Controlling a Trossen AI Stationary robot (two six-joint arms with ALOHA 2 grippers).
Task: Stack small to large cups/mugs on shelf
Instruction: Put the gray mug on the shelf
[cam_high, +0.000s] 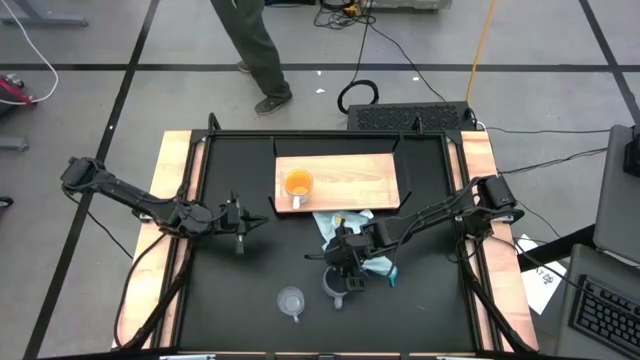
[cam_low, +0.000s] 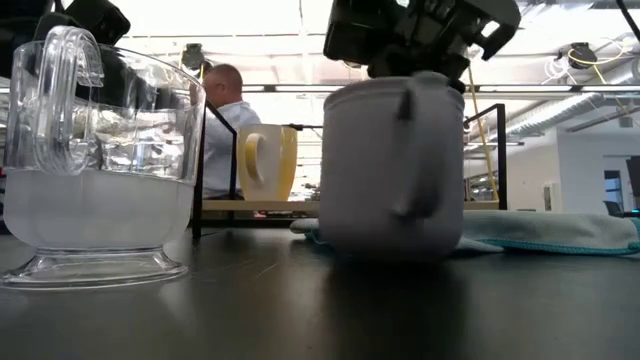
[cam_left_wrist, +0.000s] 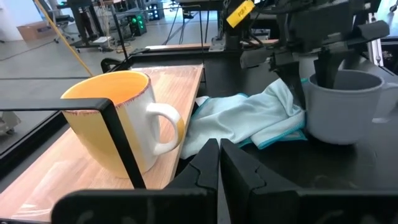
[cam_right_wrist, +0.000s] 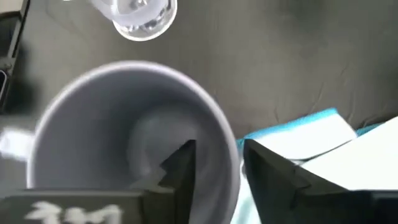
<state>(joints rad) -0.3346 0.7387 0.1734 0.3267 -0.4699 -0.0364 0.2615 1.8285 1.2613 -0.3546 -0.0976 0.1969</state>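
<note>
The grey-blue mug (cam_right_wrist: 130, 143) stands upright on the black tabletop (cam_high: 240, 290), smooth and round-walled, just beside the crumpled light blue cloth (cam_high: 345, 225). The right gripper (cam_right_wrist: 217, 171) is at its rim, one finger inside and one outside, so the jaws straddle the wall; whether they actually press on it is hard to tell.

The orange mug (cam_high: 298, 184), glossy with a white handle, sits on the left part of the pale wooden shelf (cam_high: 365, 178), whose grain runs lengthwise between black brackets.

The clear glass cup (cam_high: 291, 300), ribbed and footed, stands apart nearer the table's front edge.

The left gripper (cam_high: 258, 220) hovers left of the shelf, jaws together.

Beyond the table lie cables on a grey floor, where a person (cam_high: 255, 50) walks.
</note>
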